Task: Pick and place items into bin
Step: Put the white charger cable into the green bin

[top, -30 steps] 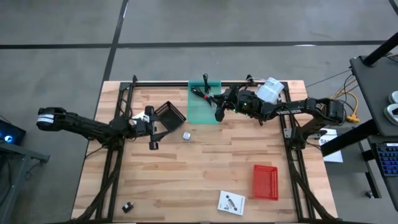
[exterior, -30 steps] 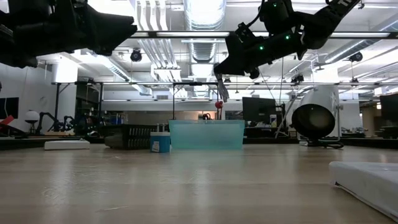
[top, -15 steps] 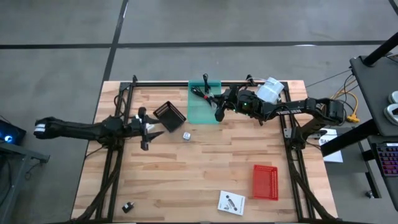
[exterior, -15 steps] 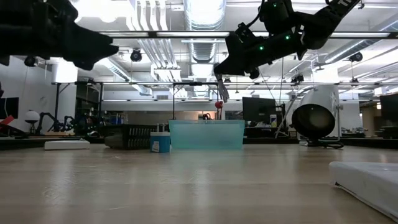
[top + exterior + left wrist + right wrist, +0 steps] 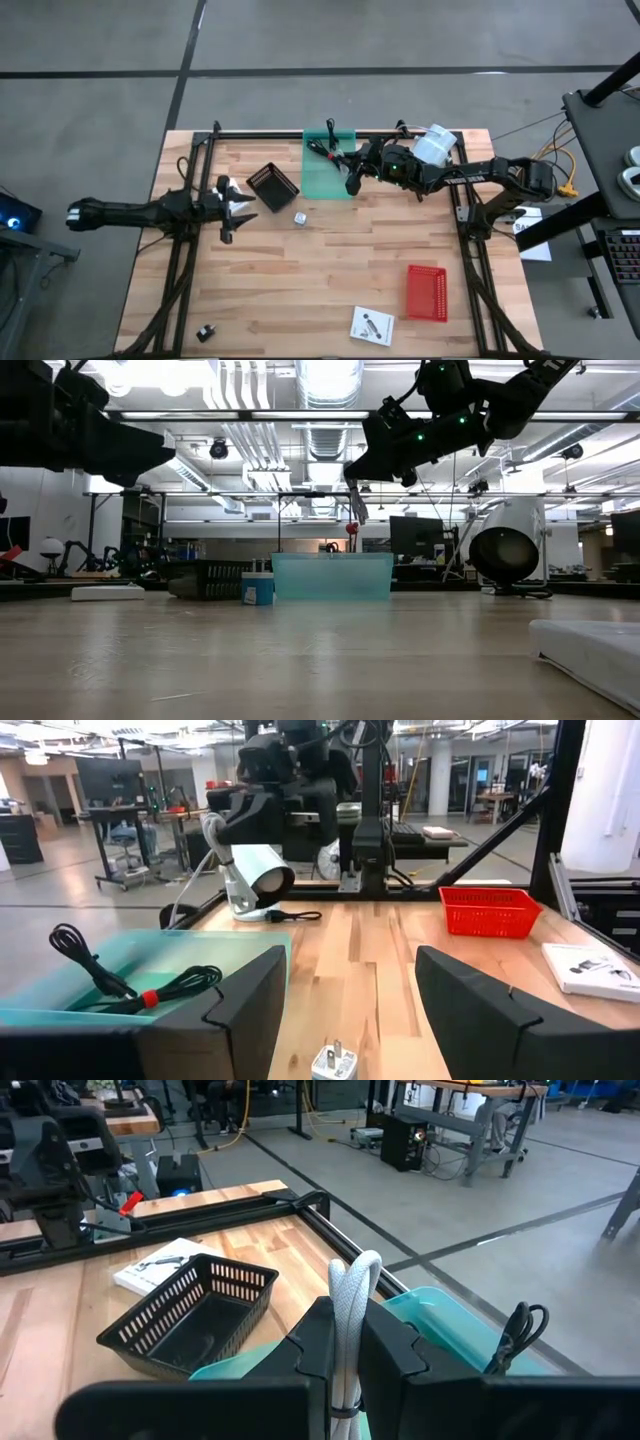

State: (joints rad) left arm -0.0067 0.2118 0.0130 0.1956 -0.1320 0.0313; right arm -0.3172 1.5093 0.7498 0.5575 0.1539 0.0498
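Up over the teal bin (image 5: pixel 328 165), right gripper (image 5: pixel 352 184) with jaws pinching a looped white cord (image 5: pixel 352 1330) that hangs above the bin's right half. Inside the bin already, a coiled black cable (image 5: pixel 120 982). At the bench's (image 5: pixel 330 270) left side, left gripper (image 5: pixel 237 208) raised, jaws spread wide and holding nothing. Just beyond it, a white plug adapter (image 5: pixel 299 217) on the wood, beside a black mesh basket (image 5: pixel 272 185). Nearer the front edge, a red basket (image 5: pixel 427 293), a flat white packet (image 5: pixel 372 326) and a small black piece (image 5: pixel 206 332).
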